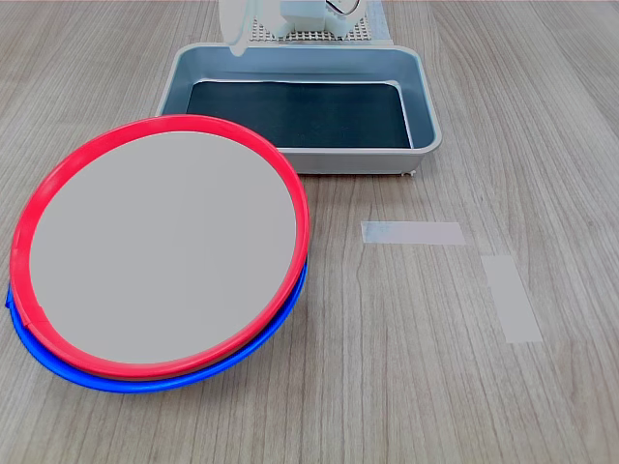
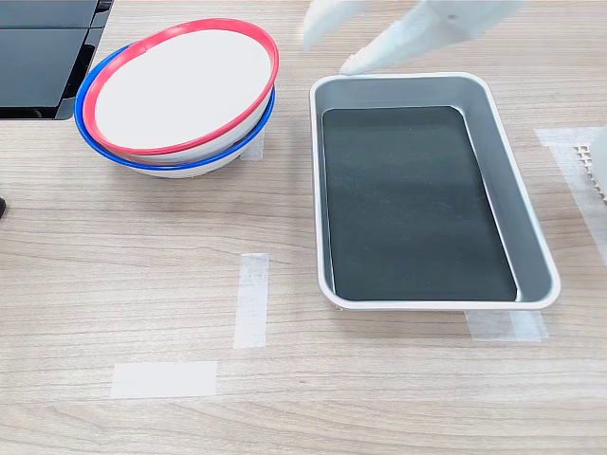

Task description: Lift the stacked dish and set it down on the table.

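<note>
Table (image 1: 445,387): light wood-grain top is carrying everything; two pale tape strips (image 2: 251,299) are lying on it in both exterior views.
Stacked dish (image 1: 160,246): red-rimmed plate with a flat pale grey centre is sitting slightly tilted on top of the blue-rimmed plate (image 2: 171,159), at the first exterior view's left and the second exterior view's upper left, beside the tray and apart from the arm.
Tray (image 2: 531,232): grey rectangular tray with a dark bottom is resting flat on the table, at the second exterior view's right.
Gripper (image 2: 332,43): white pincer is blurring above the tray's far edge at the top of the second exterior view, its two fingers spread with a clear gap, holding nothing; only a tip (image 1: 234,29) is showing in the first exterior view.
Dark panel (image 2: 43,52): black object is lying at the second exterior view's top left corner.
</note>
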{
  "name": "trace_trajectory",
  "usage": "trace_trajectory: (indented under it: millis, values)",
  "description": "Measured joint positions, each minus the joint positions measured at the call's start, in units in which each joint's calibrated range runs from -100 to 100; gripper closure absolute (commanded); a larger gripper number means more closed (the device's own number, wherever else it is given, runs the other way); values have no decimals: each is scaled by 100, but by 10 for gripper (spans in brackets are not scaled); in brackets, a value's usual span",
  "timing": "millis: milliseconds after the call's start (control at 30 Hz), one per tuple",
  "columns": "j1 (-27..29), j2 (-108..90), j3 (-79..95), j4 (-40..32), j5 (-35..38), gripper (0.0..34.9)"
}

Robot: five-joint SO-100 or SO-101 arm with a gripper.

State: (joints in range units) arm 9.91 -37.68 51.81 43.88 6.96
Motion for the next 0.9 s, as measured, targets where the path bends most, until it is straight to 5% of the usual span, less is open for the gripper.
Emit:
trace_trajectory:
  millis: [900]
  values:
    - [292,3342,-2368,-432,-34,212]
